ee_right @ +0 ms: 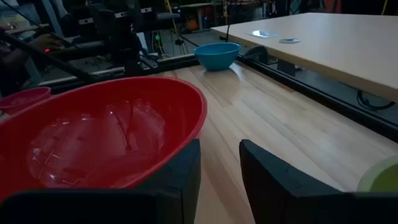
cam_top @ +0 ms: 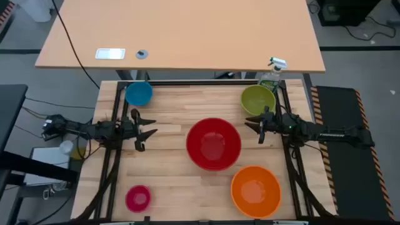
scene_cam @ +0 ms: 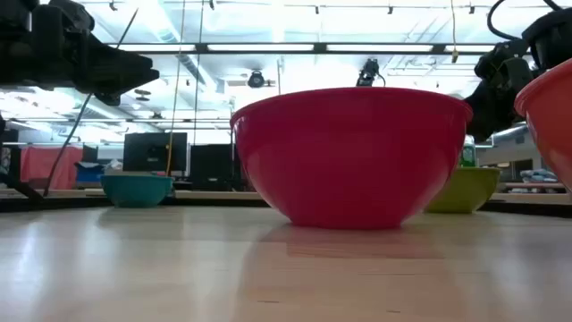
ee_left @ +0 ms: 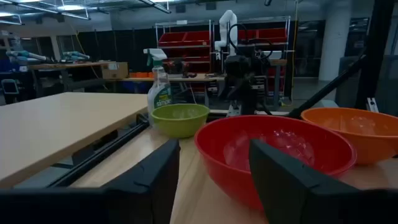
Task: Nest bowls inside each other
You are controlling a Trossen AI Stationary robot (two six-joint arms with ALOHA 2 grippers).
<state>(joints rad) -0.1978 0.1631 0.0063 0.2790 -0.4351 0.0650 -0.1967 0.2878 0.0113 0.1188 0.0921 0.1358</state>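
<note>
Five bowls rest by their bases on the wooden table: the red bowl (cam_top: 214, 143) in the middle, the orange bowl (cam_top: 255, 190) at the near right, the lime green bowl (cam_top: 258, 99) at the far right, the blue bowl (cam_top: 139, 94) at the far left, the pink bowl (cam_top: 137, 198) at the near left. My left gripper (cam_top: 147, 130) hovers open left of the red bowl, fingers pointing right. My right gripper (cam_top: 255, 125) hovers open between the red and lime green bowls, fingers pointing left. Neither touches anything.
A green spray bottle (cam_top: 272, 74) stands just behind the lime green bowl at the table's far right corner. A larger tan desk (cam_top: 181, 37) lies beyond the far edge. Bare wood lies between the blue and lime green bowls and in front of the red bowl.
</note>
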